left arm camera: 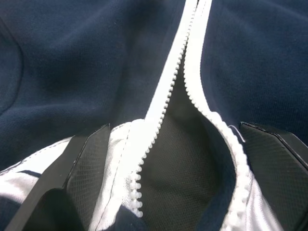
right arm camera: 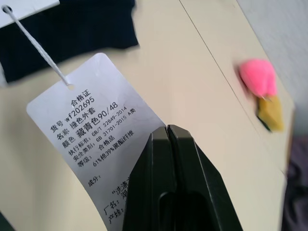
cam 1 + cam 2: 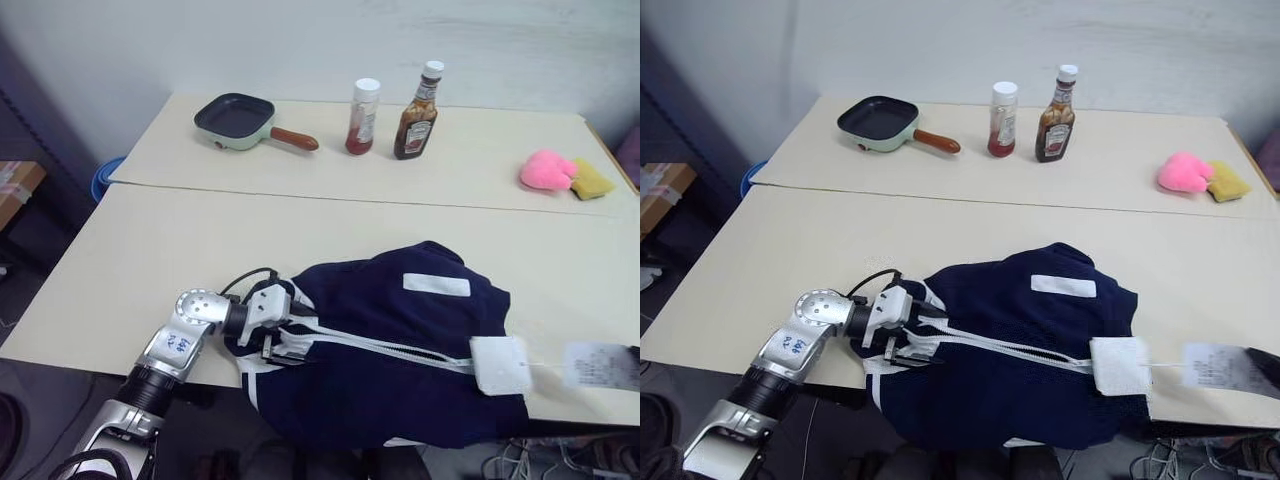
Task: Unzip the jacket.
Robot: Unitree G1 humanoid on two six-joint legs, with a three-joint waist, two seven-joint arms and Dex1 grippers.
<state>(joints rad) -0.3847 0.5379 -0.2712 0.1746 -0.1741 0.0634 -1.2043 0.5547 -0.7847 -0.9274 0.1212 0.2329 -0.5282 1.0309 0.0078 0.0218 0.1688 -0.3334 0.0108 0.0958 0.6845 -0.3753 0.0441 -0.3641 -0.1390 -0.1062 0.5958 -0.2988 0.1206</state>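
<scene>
Head views: the jacket (image 3: pixel 400 350) lies at the table's (image 3: pixel 150 250) near edge, its hem overhanging. The left gripper (image 3: pixel 272 335) rests on the jacket's left end, jaws spread wide either side of the zipper (image 3: pixel 400 350).

Left wrist view: the parted zipper teeth (image 1: pixel 192 91) run between the two fingers (image 1: pixel 91 159).

Right wrist view: the right gripper (image 2: pixel 167 132), jaws clenched on the edge of a paper tag (image 2: pixel 91 130), holds it up beyond the jacket's right end.
</scene>
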